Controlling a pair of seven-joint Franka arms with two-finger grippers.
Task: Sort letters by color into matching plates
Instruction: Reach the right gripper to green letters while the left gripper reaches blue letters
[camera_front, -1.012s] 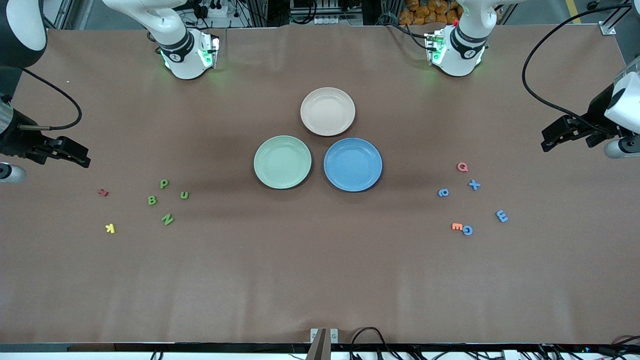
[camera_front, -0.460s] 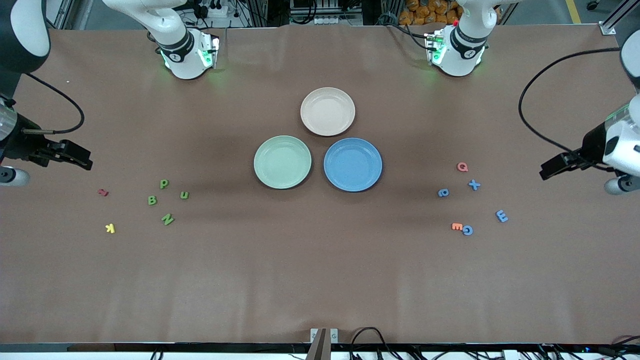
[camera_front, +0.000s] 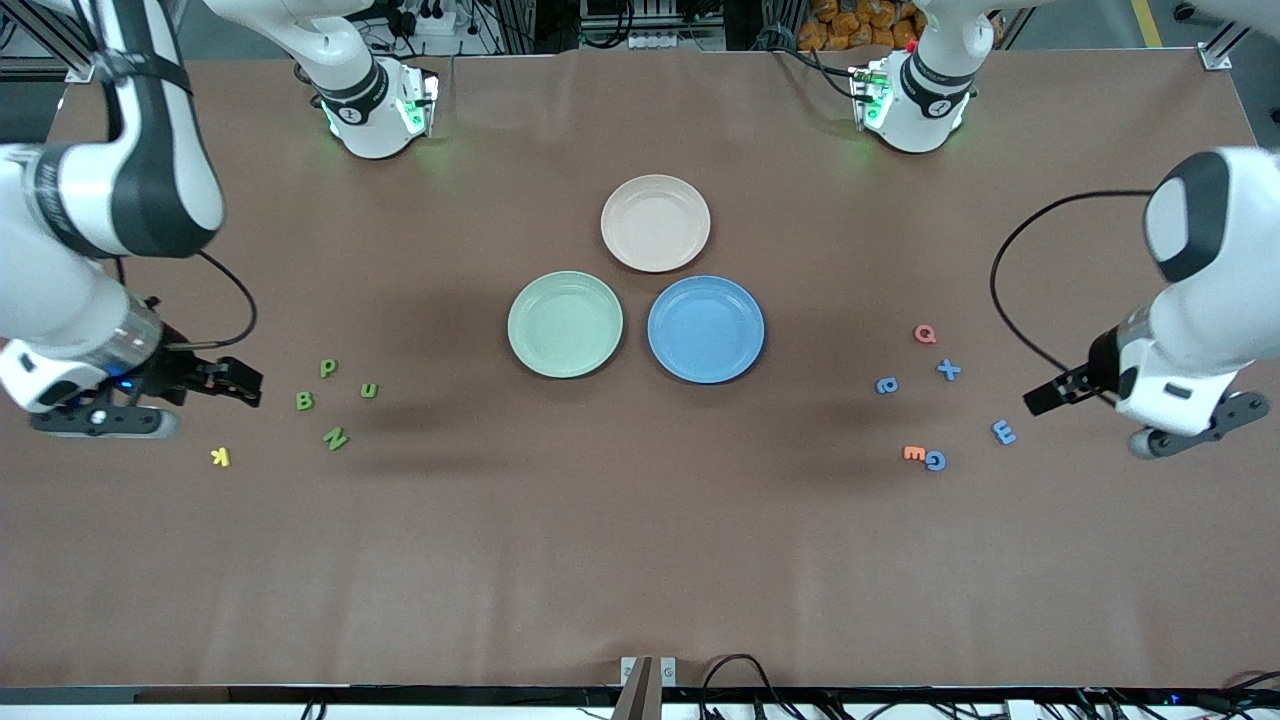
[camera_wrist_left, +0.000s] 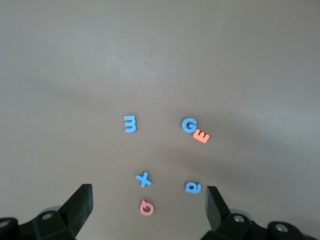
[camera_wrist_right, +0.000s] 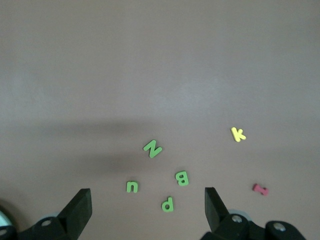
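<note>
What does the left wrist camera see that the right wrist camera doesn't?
Only the left wrist view: blue letters, an orange E touching the blue G, and a pink letter.
Only the right wrist view: green letters, a yellow K and a red letter.
Both: brown table and that arm's own open fingers.

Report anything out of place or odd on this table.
One oddity: the orange E touches the blue G and seems to overlap it in the left wrist view, toward the left arm's end. The plates hold nothing.
</note>
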